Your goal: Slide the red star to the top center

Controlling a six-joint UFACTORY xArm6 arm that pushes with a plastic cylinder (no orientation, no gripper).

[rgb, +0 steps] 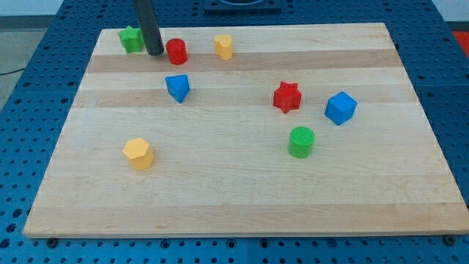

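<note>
The red star point(287, 97) lies on the wooden board point(242, 198), right of centre. My tip point(154, 53) is far from it, at the view's top left, standing between the green star point(132, 39) and the red cylinder point(176, 51), close to the cylinder's left side. The dark rod rises from the tip out of the view's top.
A yellow block point(223, 46) sits right of the red cylinder near the top. A blue block point(177, 87) lies below the cylinder. A blue cube point(341, 108) and a green cylinder point(300, 141) lie near the red star. A yellow hexagon block point(138, 153) lies lower left.
</note>
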